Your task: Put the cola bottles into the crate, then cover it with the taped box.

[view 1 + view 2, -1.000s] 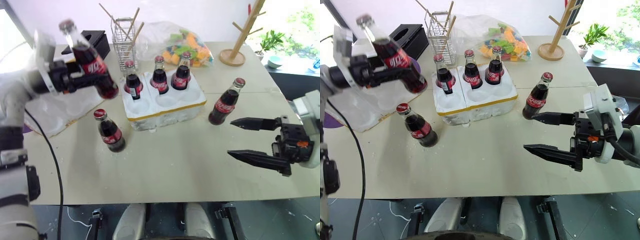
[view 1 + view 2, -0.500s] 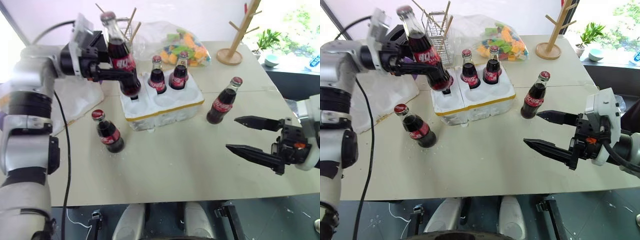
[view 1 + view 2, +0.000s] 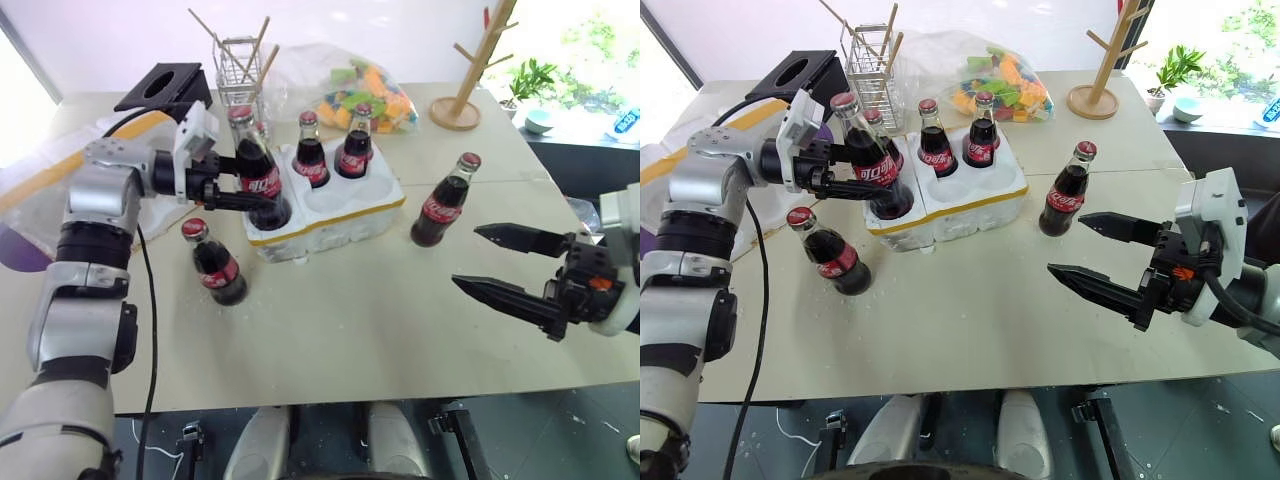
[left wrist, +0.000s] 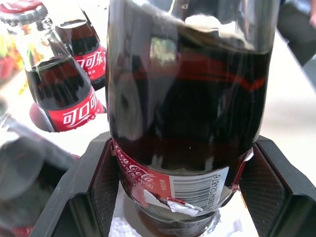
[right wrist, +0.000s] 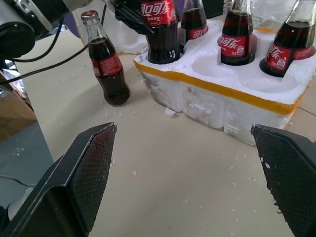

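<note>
Since a second ago the left gripper [image 3: 845, 178] has carried its cola bottle [image 3: 872, 165] from high over the table's left side, where it lay tilted, down to the crate [image 3: 330, 210], and the bottle now hangs nearly upright with its base just above the front left well. The right gripper [image 3: 1092, 255] has stayed where it was.

The left fingers are closed on the held bottle's lower body; in the left wrist view the two black pads [image 4: 98, 185] flank the glass at its label, and the bottle's base and the well below it are cut off at the edge. The bottle directly behind it in the back left well is mostly hidden, only its cap and shoulder peeking past the held one.

Two more bottles stand in the back middle [image 3: 311, 155] and back right [image 3: 355, 145] wells. The front middle and front right wells are bare. One bottle [image 3: 218, 265] stands on the table just left of the crate's front corner, and another [image 3: 444, 203] stands just right of the crate.

The right gripper hangs over the table's right side with its jaws wide apart and nothing between them; the bottle right of the crate lies just beyond its upper fingertip. The taped box [image 3: 685, 160] lies at the far left, largely cut off and behind the left arm
</note>
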